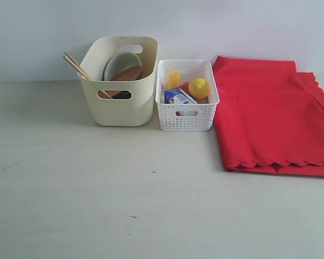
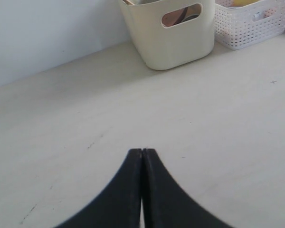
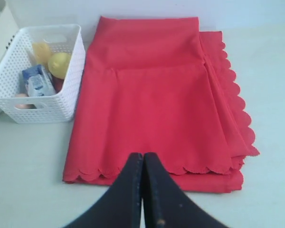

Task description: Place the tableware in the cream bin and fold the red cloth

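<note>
The cream bin (image 1: 121, 97) stands at the back of the table (image 1: 97, 189), touching or just beside a white basket (image 1: 186, 113) on its right. Its wall hides most of what is inside. Only the chopsticks (image 1: 78, 68) poke out over the left rim, and the rim of a pale bowl (image 1: 119, 63) and part of a brown plate (image 1: 128, 74) show above the edge. Through the handle hole there are brown and dark shapes too small to name. No cup, knife or spoon can be made out.

The basket holds a lemon (image 1: 198, 88), a yellow block (image 1: 173, 79) and a small carton (image 1: 178, 97); something red behind them is mostly covered.

The red cloth (image 1: 270, 113) lies folded in layers right of the basket, its scalloped edges toward the front, and the exterior view cuts off its right side.

Neither arm appears in the exterior view. The left claw (image 2: 142, 151) is closed and empty above bare table. The right claw (image 3: 143, 154) is closed and empty near the cloth's front edge.
</note>
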`<state>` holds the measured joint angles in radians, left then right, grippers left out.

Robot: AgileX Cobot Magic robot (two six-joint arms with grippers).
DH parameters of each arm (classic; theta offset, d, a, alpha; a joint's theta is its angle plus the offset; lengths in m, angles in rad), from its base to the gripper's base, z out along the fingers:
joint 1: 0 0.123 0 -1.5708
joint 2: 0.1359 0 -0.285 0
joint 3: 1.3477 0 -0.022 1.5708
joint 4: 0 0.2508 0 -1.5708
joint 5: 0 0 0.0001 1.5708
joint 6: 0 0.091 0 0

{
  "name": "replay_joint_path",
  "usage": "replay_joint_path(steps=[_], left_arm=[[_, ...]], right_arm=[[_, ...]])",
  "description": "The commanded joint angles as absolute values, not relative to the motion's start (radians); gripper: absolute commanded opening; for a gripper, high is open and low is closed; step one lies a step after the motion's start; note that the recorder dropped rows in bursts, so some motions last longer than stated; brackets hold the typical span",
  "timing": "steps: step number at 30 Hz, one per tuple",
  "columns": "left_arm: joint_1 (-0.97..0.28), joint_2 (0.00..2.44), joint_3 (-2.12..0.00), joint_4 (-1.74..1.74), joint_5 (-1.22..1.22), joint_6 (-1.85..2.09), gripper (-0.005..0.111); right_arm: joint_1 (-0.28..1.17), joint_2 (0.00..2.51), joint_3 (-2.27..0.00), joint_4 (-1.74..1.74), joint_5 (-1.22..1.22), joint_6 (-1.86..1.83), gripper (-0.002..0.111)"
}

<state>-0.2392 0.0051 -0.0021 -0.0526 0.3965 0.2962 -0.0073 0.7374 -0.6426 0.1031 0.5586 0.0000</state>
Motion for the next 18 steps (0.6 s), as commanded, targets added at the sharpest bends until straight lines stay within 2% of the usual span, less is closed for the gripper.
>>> replay_joint_path(steps=[1, 18], left_arm=[[-0.229, 0.0, 0.0, -0.056, 0.364, 0.295, 0.0], [-0.229, 0.0, 0.0, -0.056, 0.357, 0.295, 0.0]], right_arm=[[-0.011, 0.644, -0.604, 0.26, 0.525, -0.179, 0.0], [-0.011, 0.37, -0.532, 0.505, 0.59, -0.445, 0.0]])
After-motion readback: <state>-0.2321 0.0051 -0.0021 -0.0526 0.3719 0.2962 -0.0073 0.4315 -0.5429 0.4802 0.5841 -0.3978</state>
